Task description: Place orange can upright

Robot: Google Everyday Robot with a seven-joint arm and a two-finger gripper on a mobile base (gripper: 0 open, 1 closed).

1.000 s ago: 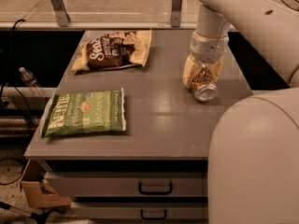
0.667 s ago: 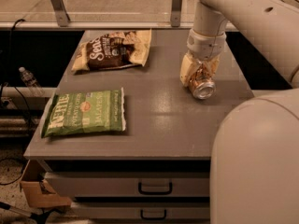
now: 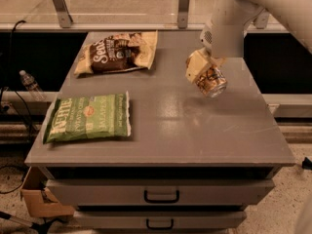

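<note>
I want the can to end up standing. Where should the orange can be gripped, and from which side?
Across its curved side wall, mid-body, coming from above and behind. The orange can hangs tilted in the gripper over the table's back right, one silver end facing forward and down, and that hold leaves both ends free.

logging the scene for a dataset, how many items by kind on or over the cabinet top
chip bags: 2, the brown bag and the green bag
orange can: 1, tilted in the claw over the right rear of the cabinet top
total: 3
</note>
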